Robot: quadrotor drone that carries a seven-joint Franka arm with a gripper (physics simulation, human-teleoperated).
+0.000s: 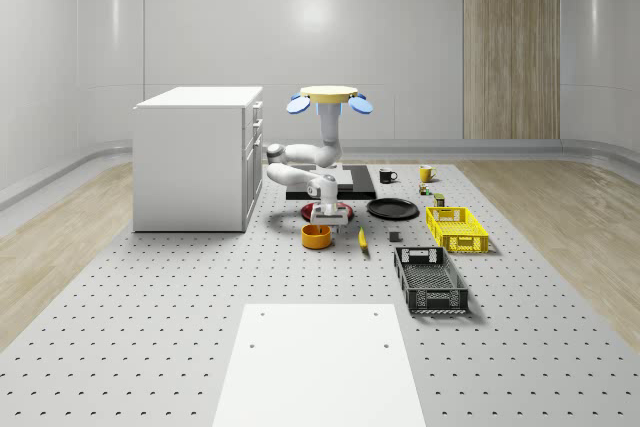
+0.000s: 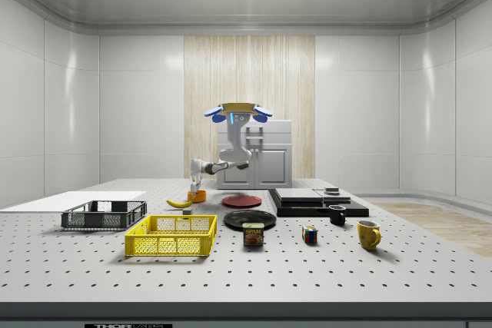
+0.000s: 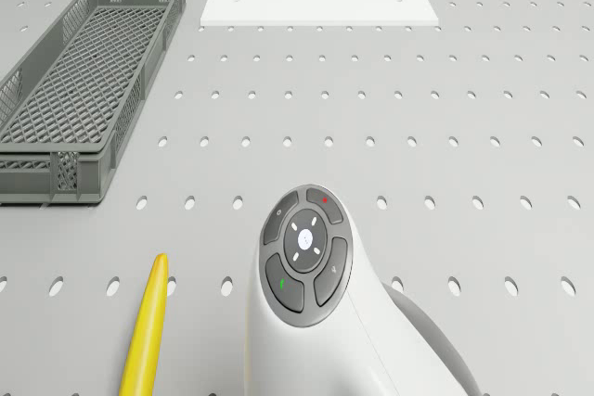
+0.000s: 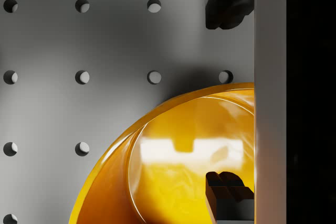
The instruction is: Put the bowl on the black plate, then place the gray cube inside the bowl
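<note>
An orange bowl (image 1: 316,238) stands upright on the perforated table, in front of a red plate (image 1: 334,211). My drone (image 1: 330,99) hovers about over the red plate, in front of a black platform, and the arm reaches down and forward. The gripper (image 1: 320,223) hangs right over the bowl. In the wrist view the gripper (image 4: 228,98) is open astride the bowl's (image 4: 173,171) rim: one fingertip (image 4: 227,8) outside, the other inside. The black plate (image 1: 392,209) lies to the whole-scene view's right of the bowl. A small gray cube (image 1: 395,237) sits in front of that plate.
A banana (image 1: 363,238) lies just right of the bowl. A yellow basket (image 1: 456,228) and a dark crate (image 1: 430,280) stand further right and nearer. A white cabinet (image 1: 200,157) is at the left, two mugs (image 1: 387,176) at the back, a white mat (image 1: 320,362) in front.
</note>
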